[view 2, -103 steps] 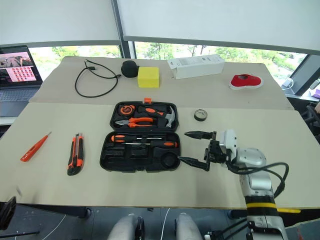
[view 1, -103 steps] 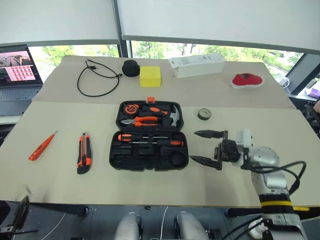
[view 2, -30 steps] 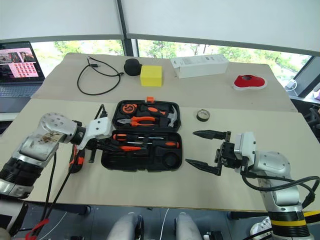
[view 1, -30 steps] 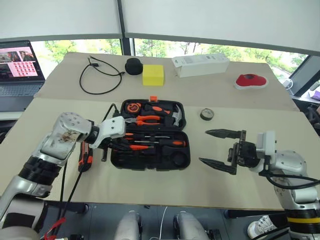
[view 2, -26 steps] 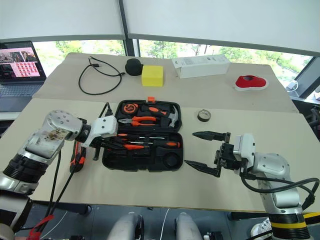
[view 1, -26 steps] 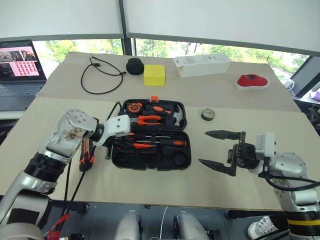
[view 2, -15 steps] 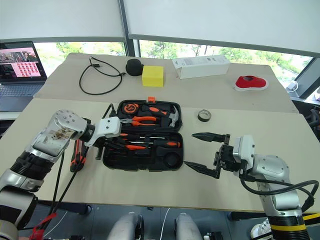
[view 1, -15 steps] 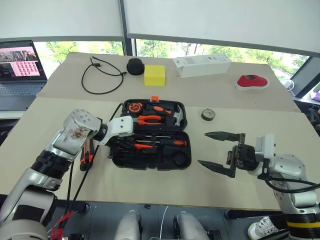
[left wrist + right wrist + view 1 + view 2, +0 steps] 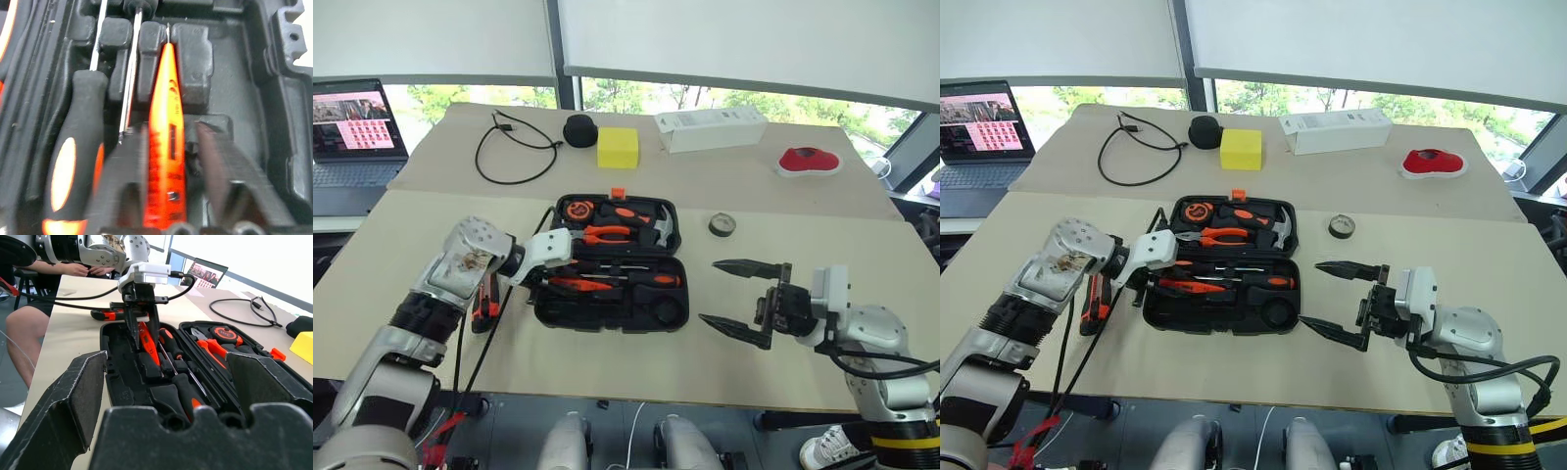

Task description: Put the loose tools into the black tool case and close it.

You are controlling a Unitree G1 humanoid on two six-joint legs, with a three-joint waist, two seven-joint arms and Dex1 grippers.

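Two loose tools remain outside: the knife [image 9: 485, 305] lies on the table [image 9: 401, 284] just left of the case [image 9: 607, 318], partly behind the left arm, and the roll of tape lies to the right of the case. Moving right, the left gripper [image 9: 1152, 275] reaches into the front half of the open case at its left end. The left wrist view shows the tester [image 9: 165, 127] lying between its fingers [image 9: 215, 161], tip pointing along a moulded slot beside the steel shafts of the two screwdrivers [image 9: 73, 161]. A gap shows on either side of the tester, so the jaws look parted and letting go rather than clamped on it; whether it is fully seated in its slot I cannot tell. The screwdrivers sit in the front half, their orange-and-black handles at opposite ends [image 9: 651, 280]. The rear half holds the pliers [image 9: 607, 233], hammer [image 9: 658, 227] and a tape measure [image 9: 574, 210], with the orange latch [image 9: 618, 193] at the far edge. Further right, the right gripper [image 9: 736, 298] hovers over bare table, well clear of the case, jaws spread wide and holding nothing.

By my reckoning one of the three loose tools is in or nearly in. Left to do: free the tester, fetch the knife and the roll of tape and place them, then fold the case shut and latch it
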